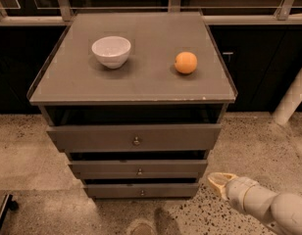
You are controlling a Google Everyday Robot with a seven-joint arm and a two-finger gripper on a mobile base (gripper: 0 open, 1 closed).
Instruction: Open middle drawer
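The middle drawer (116,169) is the mid-sized grey-brown front of three in a small cabinet, with a small round metal knob (139,172) at its centre. Its front sits a little further back than the top drawer's front, with a dark gap above it. My gripper (217,182), cream-tipped on a white arm, comes in from the lower right. It hovers over the floor just right of the cabinet's lower right corner, level with the two lower drawers, touching nothing.
The top drawer (92,137) has the tallest front and the bottom drawer (112,190) the narrowest. A white bowl (111,51) and an orange (186,62) stand on the cabinet top (141,82). A white post (293,99) stands at the right on the speckled floor.
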